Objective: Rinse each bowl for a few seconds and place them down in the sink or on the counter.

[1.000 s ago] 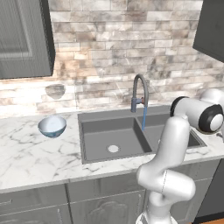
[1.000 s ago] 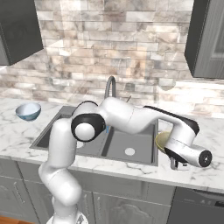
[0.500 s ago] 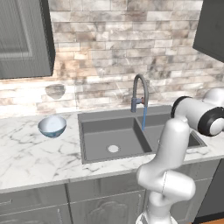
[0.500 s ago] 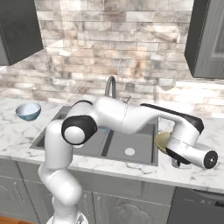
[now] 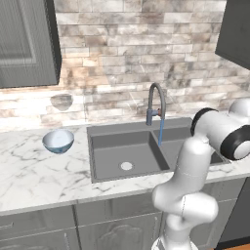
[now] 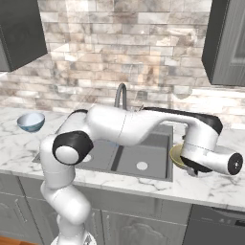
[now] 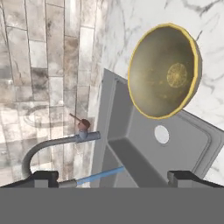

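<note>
Olive-tan bowl (image 7: 165, 72), round and shallow with a mottled, dull golden inside and a thin yellow rim, resting on the white marble table (image 5: 39, 168) at the right edge of the sink (image 5: 128, 151), part of its rim overhanging the right basin. Seen in the right base view as a yellowish sliver (image 6: 176, 156) just beside the white wrist. End effector (image 7: 113, 177) spread wide, its two small dark fingertips (image 7: 42, 176) well apart at the bottom of the hand view, gripping nothing, held clear of the bowl. Pale blue bowl (image 5: 58, 140), glossy, whitish inside, upright on the table left of the sink, well apart from the arm; visible too at the far left of the right base view (image 6: 31, 121). Sink dark grey, matte, rectangular with two basins split by a ridge, a round pale drain (image 5: 126, 166) in the left one. Tall arched grey faucet (image 5: 156, 102) at the back rim, a thin blue stream (image 5: 160, 135) falling from its spout towards the sink. Table smooth and white with thin grey veins, above panelled grey cabinet fronts (image 5: 107, 229). Wall behind of rough, banded stone tiles (image 5: 136, 44) in beige and grey.
</note>
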Motion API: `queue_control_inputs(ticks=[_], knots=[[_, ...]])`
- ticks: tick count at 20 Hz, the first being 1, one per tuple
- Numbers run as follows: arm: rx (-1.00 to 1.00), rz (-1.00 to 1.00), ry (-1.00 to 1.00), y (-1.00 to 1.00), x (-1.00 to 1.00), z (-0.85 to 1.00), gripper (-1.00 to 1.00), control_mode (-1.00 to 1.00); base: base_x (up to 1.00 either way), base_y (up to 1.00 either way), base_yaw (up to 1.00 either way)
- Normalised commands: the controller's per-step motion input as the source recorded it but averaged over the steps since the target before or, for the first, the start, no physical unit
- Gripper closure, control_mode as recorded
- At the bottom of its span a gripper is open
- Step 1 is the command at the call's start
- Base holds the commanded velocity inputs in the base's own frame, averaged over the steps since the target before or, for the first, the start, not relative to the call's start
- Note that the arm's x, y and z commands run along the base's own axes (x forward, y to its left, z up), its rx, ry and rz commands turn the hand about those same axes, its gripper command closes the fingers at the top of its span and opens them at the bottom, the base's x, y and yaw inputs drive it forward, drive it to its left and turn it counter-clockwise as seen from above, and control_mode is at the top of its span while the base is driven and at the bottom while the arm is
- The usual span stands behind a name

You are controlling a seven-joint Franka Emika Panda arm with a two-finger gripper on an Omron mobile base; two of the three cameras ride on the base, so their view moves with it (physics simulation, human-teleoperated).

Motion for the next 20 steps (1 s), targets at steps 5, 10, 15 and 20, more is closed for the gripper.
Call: queue_control_inputs(ticks=[5, 10, 15, 20], knots=[[-0.09, 0.04, -0.01, 0.44, -0.24, 0.39, -1.00, -1.00, 0.00, 0.00, 0.00], [-0.09, 0.03, -0.04, 0.49, -0.26, 0.25, -1.00, -1.00, 0.00, 0.00, 0.00], [-0.10, 0.02, -0.05, 0.49, -0.25, 0.21, -1.00, -1.00, 0.00, 0.00, 0.00], [-0.09, 0.01, -0.07, 0.48, -0.26, 0.18, -1.00, -1.00, 0.00, 0.00, 0.00]])
